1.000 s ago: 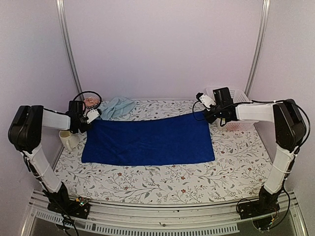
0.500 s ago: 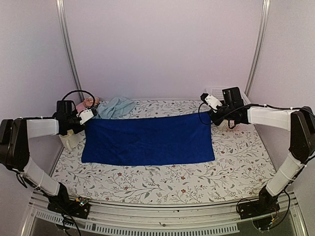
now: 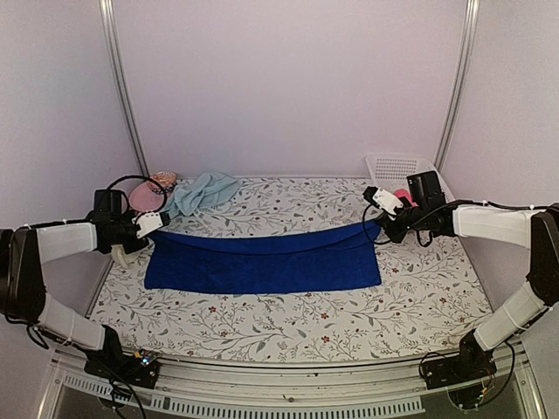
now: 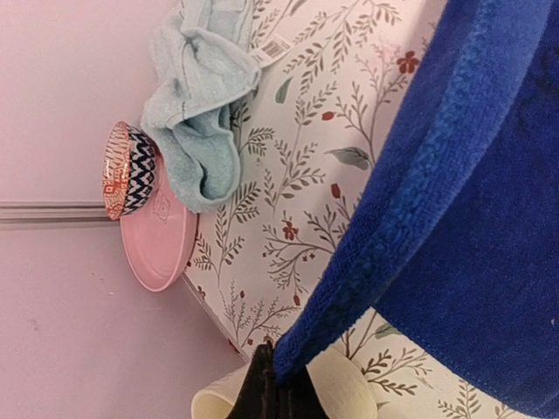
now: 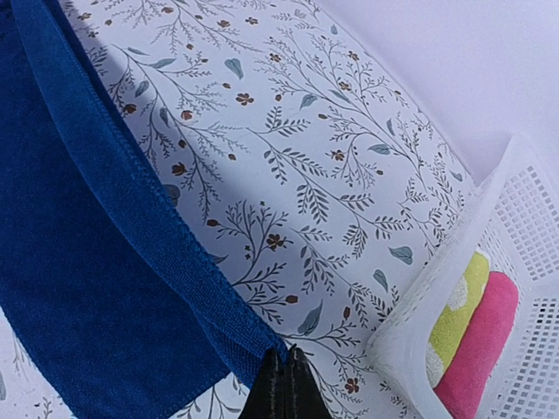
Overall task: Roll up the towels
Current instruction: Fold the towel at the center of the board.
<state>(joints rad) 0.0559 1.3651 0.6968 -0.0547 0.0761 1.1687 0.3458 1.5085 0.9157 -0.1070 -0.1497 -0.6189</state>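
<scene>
The royal blue towel (image 3: 262, 260) lies across the table's middle, its far edge lifted off the cloth and sagging between both grippers. My left gripper (image 3: 154, 229) is shut on its far left corner (image 4: 293, 362). My right gripper (image 3: 378, 229) is shut on its far right corner (image 5: 262, 345). The towel's near half still rests flat on the table. The pale aqua towel (image 3: 203, 189) lies crumpled at the back left, also in the left wrist view (image 4: 196, 105).
A pink plate and a patterned bowl sit at the back left by the aqua towel. A cream cup (image 3: 120, 254) lies at the left edge under my left gripper. A white basket (image 3: 403, 170) at the back right holds rolled cloths (image 5: 476, 327).
Both grippers have moved toward the near side with the blue towel's far corners, lifting its far edge and drawing it over the towel. The towel's flat area has shrunk.
</scene>
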